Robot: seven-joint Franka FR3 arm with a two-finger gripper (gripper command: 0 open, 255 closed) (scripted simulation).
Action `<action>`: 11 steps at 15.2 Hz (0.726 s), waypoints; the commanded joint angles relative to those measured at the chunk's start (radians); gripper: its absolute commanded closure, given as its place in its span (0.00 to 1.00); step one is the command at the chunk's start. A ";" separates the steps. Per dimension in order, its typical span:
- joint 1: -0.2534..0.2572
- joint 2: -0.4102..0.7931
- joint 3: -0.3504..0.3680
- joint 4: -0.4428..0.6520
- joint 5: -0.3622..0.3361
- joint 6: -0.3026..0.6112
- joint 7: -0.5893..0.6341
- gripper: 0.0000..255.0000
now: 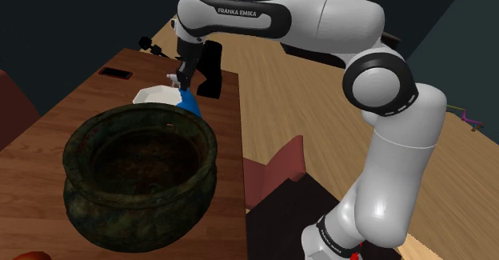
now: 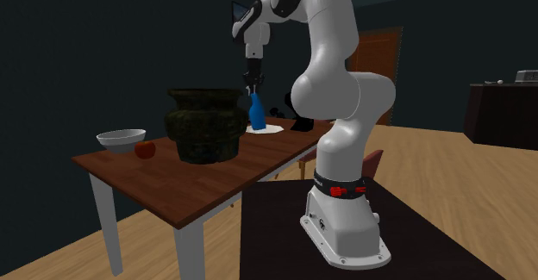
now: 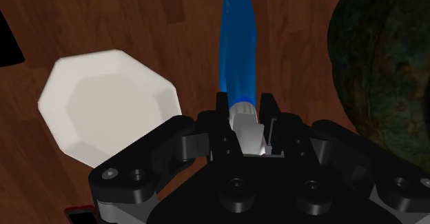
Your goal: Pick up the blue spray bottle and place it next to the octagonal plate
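Half the job looks done: the gripper (image 3: 246,117) is clamped on the white cap of the blue spray bottle (image 3: 239,43), upright just beside the white octagonal plate (image 3: 107,105), between it and the dark pot (image 3: 386,71). Next, probably, lowering it gently onto the table (image 3: 151,16) and letting go.

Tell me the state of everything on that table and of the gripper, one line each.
blue spray bottle, upright, clasped at its white top
gripper, shut on the blue spray bottle
octagonal plate, lying flat, empty
dark pot, upright, nothing visible inside
white bowl, upright
red apple, resting beside the dark pot
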 commanded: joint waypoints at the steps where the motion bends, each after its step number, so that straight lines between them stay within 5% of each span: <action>1: 0.000 0.002 0.000 -0.023 0.000 0.026 0.000 1.00; 11: -0.001 0.016 -0.001 -0.106 -0.002 0.123 0.000 1.00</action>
